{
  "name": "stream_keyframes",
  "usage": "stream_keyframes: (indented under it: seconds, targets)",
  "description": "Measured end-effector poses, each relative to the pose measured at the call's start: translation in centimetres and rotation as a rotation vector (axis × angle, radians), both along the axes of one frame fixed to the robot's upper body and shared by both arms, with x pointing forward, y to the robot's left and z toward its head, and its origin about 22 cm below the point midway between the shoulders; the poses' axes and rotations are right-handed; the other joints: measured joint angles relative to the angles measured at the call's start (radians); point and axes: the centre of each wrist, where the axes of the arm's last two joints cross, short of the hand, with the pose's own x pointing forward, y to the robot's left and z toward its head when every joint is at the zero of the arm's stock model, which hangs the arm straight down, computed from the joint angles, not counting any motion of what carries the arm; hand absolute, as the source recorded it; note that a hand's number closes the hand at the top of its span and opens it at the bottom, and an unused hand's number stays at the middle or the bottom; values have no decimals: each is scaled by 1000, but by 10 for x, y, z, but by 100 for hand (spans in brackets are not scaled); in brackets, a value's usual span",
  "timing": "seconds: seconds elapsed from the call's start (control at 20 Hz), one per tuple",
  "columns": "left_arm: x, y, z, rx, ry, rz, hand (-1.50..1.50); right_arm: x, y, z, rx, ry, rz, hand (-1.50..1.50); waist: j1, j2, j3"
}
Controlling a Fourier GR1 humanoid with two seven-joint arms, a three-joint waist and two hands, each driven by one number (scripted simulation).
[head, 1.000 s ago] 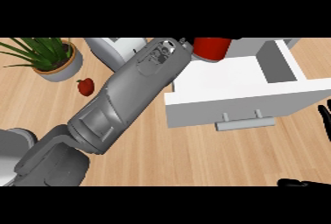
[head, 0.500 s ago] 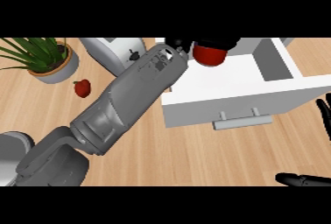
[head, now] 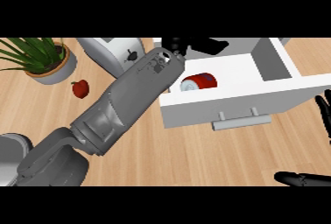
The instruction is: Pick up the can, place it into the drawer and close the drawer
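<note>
The red can (head: pixel 199 82) lies on its side inside the open white drawer (head: pixel 284 85), near the drawer's left wall. My left forearm stretches from the lower left up over that wall. My left hand (head: pixel 194 44) hovers beyond the can at the drawer's far end, fingers spread and holding nothing. The drawer's grey handle (head: pixel 242 122) faces me at the front. My right hand (head: pixel 322 114) rests open at the right edge, fingers up, its thumb (head: pixel 302 178) low on the right.
A potted plant (head: pixel 44 61) stands at the far left, with a white toaster (head: pixel 115 52) beside it. A small red pepper (head: pixel 79 88) lies on the wooden counter (head: pixel 194 157). A grey round object (head: pixel 9 157) shows at the lower left edge.
The can was in my left hand above the drawer; now it lies on the drawer's floor, apart from the hand, whose fingers have opened.
</note>
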Motion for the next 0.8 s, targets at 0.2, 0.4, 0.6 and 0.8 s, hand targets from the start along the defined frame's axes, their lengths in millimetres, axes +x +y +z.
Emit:
stream_keyframes:
  seconds: [0.2,0.4,0.6,0.8]
  targets:
    - [0,1,-2,-14,-4,19,-150,-5,-2,3,-10,0,0,-150,0,-2,0]
    - [-1,1,-3,-42,-5,39,-150,-5,2,9,-80,-35,-8,-150,-1,0,0]
    - [-1,1,-3,-83,8,44,-150,-10,0,19,-199,-81,-22,-150,2,-1,-1]
    - [-3,-2,0,-119,6,25,-150,-9,5,27,-312,-125,-21,-150,13,-3,-1]
